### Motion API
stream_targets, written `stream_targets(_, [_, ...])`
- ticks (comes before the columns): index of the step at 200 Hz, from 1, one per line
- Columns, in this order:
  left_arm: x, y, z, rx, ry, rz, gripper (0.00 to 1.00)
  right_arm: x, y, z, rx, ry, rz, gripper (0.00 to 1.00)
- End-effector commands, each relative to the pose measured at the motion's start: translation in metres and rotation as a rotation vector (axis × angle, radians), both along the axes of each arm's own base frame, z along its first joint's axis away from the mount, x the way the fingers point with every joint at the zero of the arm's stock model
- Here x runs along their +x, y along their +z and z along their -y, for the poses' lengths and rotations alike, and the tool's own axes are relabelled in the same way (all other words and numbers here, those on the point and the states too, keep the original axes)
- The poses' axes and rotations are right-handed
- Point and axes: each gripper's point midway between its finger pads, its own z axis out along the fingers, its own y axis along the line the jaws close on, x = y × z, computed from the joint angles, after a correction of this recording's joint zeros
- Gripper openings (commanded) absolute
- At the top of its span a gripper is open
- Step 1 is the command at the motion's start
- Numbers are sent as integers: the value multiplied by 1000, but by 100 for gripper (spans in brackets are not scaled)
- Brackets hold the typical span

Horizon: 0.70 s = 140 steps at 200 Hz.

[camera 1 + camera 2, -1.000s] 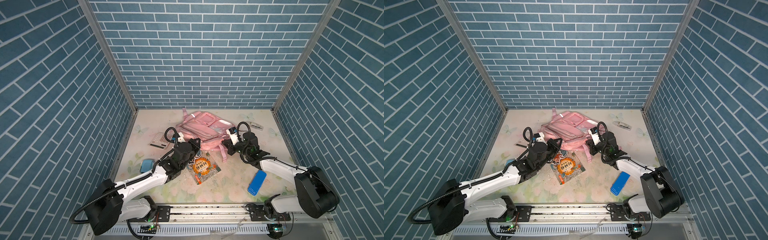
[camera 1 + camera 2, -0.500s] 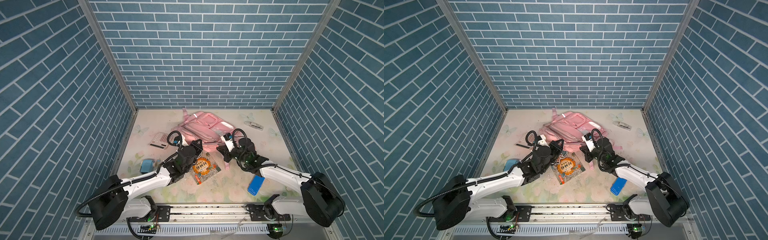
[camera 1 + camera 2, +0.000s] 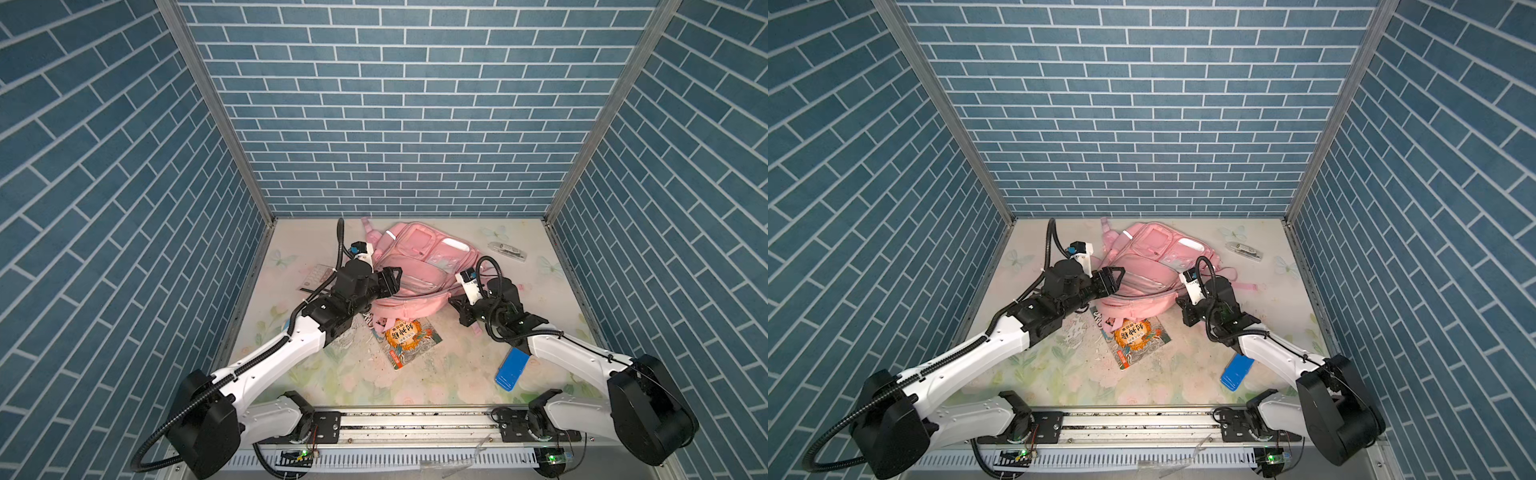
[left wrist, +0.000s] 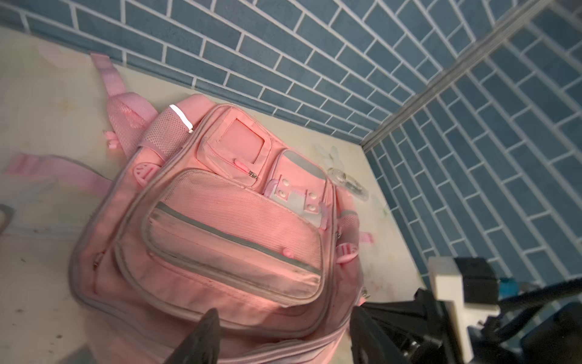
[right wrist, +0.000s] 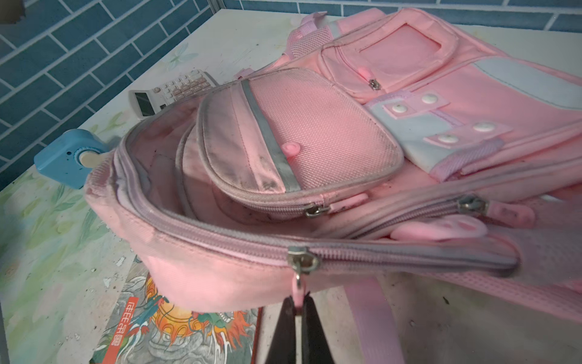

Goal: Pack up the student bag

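- Underneath all, floral surface (image 3: 457,374), walled by blue brick on three sides.
- Pink student bag (image 3: 419,266), lying front-up at the back middle of the surface, between the two arms. Main compartment gaping along part of its near edge, zipped shut along the other part.
- Bright illustrated book (image 3: 409,338), flat on the surface, far corner tucked under the bag's near edge.
- Above the bag's near left edge, left claw (image 4: 285,315) spread wide, empty.
- At the bag's near right, right claw (image 5: 297,302) pinched tight on the pink zip pull (image 5: 298,285) hanging from the main zip's slider.
- Flat blue case (image 3: 512,370) near the front right, just beside the right arm, well apart from the bag.
- Pale calculator (image 5: 170,91) just beside the bag's left side, partly hidden behind it in the right wrist view.
- Clear pen case (image 3: 507,250) near the back right corner, apart from the bag.
- Small blue box (image 5: 71,159) peeping out behind the bag's open corner; touching or not, impossible to tell.
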Motion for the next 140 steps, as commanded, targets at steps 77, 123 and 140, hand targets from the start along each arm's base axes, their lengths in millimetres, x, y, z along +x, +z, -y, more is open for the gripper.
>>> stream_targets(77, [-53,-87,12,803,-880,488,66,4,17,3,-35,95,63,0])
stream_targets(123, [-55,-108,19,862,-1013,560,66,3,15,2,-44,106,52,0])
stream_targets(140, [-54,-111,20,878,-1037,587,66,2,14,2,-44,110,49,0])
